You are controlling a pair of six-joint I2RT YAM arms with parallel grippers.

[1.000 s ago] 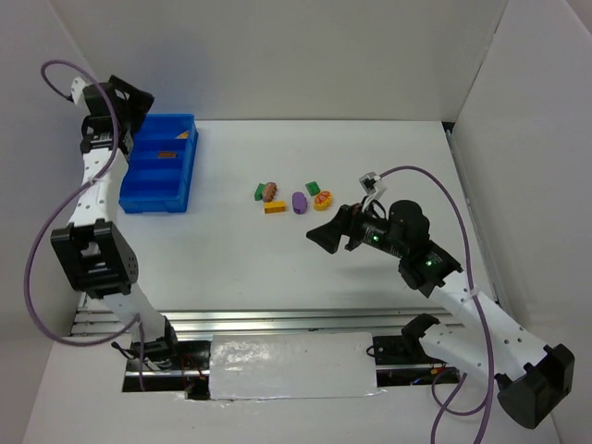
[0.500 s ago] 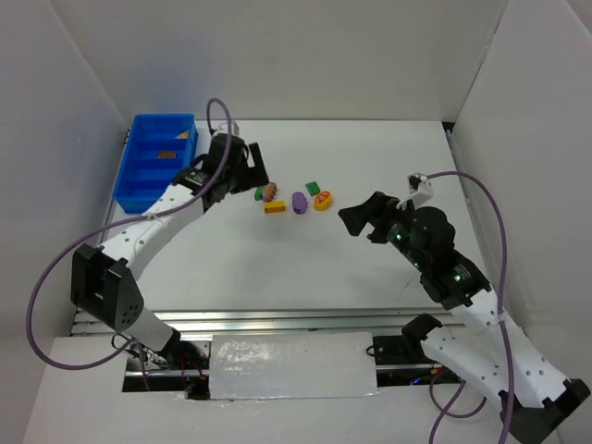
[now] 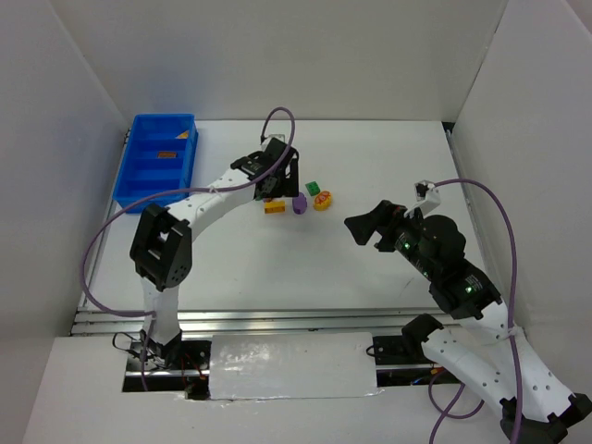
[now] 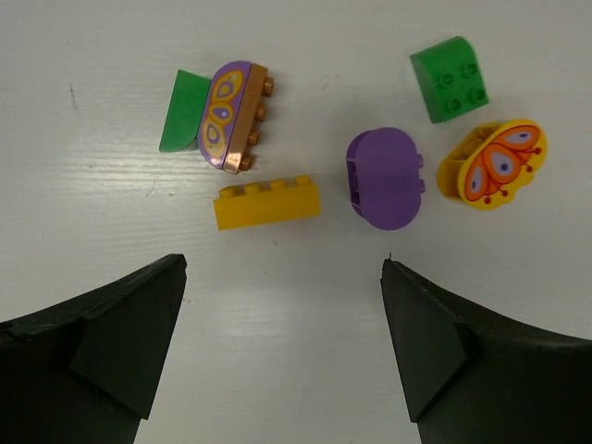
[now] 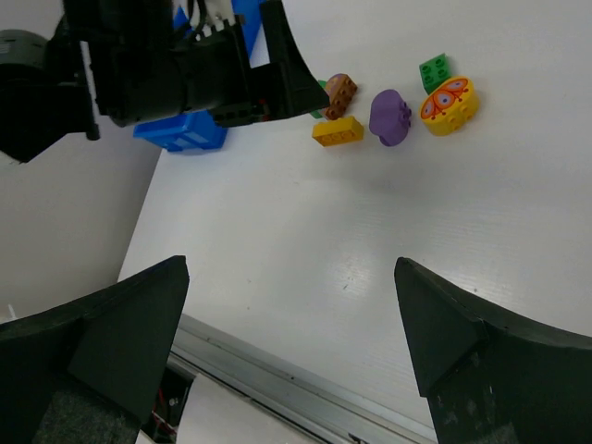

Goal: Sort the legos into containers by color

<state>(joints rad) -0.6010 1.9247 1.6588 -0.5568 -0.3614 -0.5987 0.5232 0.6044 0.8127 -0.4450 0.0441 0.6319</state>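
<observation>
Several legos lie clustered mid-table: a yellow brick point(image 4: 266, 202), a purple oval point(image 4: 386, 178), a green block point(image 4: 450, 79), a yellow-and-red round piece point(image 4: 493, 165), a pinkish-brown piece point(image 4: 231, 116) and a green wedge point(image 4: 183, 111) touching it. My left gripper point(image 4: 282, 263) hovers open just on the near side of the yellow brick point(image 3: 275, 207), holding nothing. The blue container point(image 3: 157, 165) stands at the far left with small orange pieces point(image 3: 166, 154) inside. My right gripper point(image 5: 291, 268) is open and empty, raised to the right of the cluster point(image 3: 363, 222).
White walls enclose the table on the left, back and right. The metal rail point(image 5: 277, 370) of the table's near edge shows below my right gripper. The left arm point(image 3: 199, 208) stretches across the table between the container and the legos.
My left arm has swung from over the blue container across to the lego cluster. My right gripper has drawn back to the right, away from the legos. Both stayed open.
</observation>
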